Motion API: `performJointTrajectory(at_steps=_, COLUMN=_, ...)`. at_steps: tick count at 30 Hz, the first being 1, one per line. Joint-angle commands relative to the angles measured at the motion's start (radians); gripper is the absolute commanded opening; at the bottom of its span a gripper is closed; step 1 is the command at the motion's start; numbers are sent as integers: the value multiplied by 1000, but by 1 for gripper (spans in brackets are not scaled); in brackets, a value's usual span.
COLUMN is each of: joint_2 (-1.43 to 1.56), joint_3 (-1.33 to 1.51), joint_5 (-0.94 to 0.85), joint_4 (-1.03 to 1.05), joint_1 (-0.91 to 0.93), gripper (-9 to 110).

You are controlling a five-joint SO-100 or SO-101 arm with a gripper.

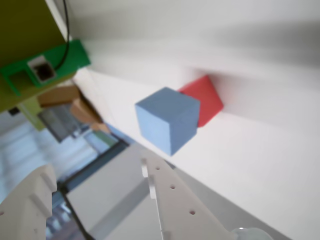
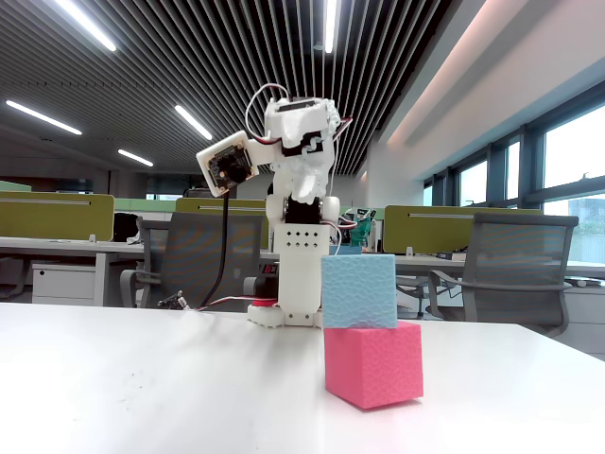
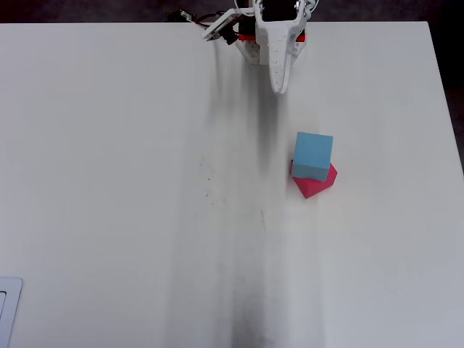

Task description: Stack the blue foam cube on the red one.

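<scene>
The blue foam cube [image 2: 359,290] rests on top of the red one [image 2: 373,364], turned a little so a red corner sticks out below. The overhead view shows the blue cube [image 3: 313,154] covering most of the red cube [image 3: 315,186] right of the table's middle. My gripper [image 3: 281,81] is pulled back near the arm base, well clear of the stack and holding nothing. In the wrist view the gripper [image 1: 97,170] is open, its white fingers [image 1: 170,200] apart, with the blue cube [image 1: 167,125] and red cube [image 1: 207,100] ahead of it.
The white table [image 3: 130,181] ends at a right edge near the stack. The arm base [image 3: 250,40] with its cables stands at the far edge. A pale object [image 3: 7,304] sits at the near left corner. Office chairs [image 2: 515,270] and desks stand behind the table.
</scene>
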Motion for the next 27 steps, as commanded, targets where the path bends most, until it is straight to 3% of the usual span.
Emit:
performJointTrajectory(at_steps=1, joint_2=0, joint_3=-29, joint_5=-5, joint_4=-18, joint_1=-15, gripper=21)
performJointTrajectory(at_steps=27, joint_2=14, joint_3=-23, joint_5=-5, joint_4=-29, joint_1=-18, gripper=21)
